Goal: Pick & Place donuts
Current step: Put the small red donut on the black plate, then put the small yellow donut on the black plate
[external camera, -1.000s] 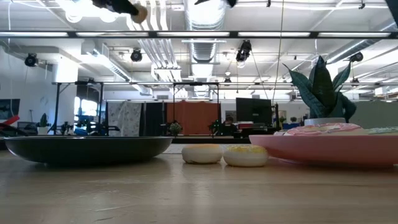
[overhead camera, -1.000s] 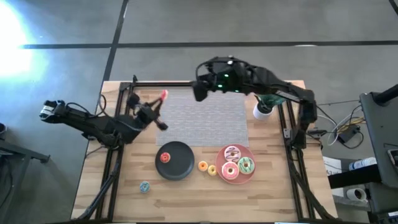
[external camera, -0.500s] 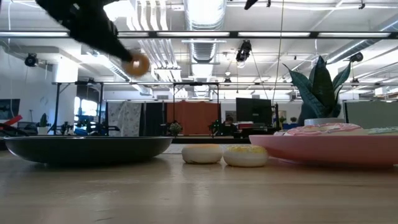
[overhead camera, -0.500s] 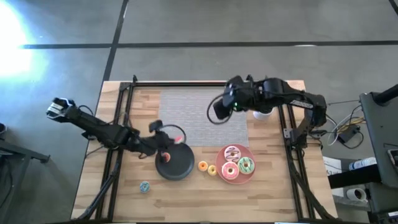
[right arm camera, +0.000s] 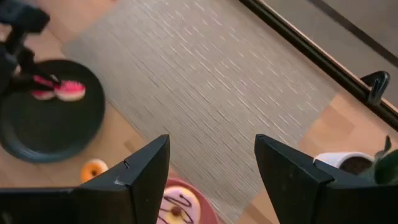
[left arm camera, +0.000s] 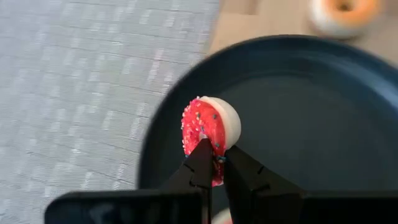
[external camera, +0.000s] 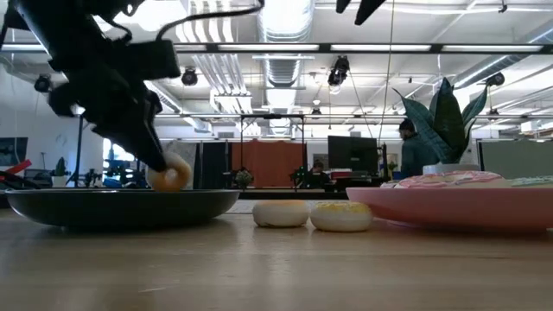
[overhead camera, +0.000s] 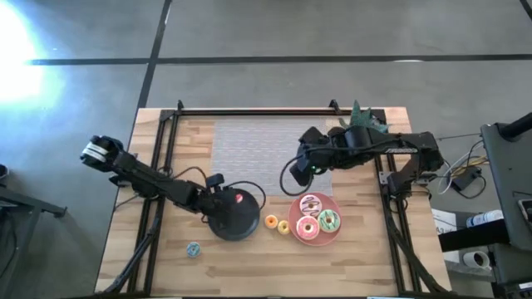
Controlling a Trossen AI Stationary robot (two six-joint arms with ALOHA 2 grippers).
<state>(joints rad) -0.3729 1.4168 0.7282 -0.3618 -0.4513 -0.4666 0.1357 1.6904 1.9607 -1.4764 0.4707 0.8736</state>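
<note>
Left gripper (left arm camera: pixel 213 163) clamped on the red donut (left arm camera: pixel 208 138), holding it just above the black plate (left arm camera: pixel 323 124). Right gripper (right arm camera: pixel 211 171), fingers spread and empty, hovers over the grey mat (overhead camera: pixel 266 149) near the pink plate (overhead camera: pixel 337 235), which carries three frosted donuts (overhead camera: pixel 316 218).

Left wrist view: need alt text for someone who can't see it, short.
The left gripper is shut on a small red donut with sprinkles and a white underside, held on edge just over the round black plate. A grey woven mat lies beside the plate, and an orange donut sits on the wooden table beyond it.
</note>
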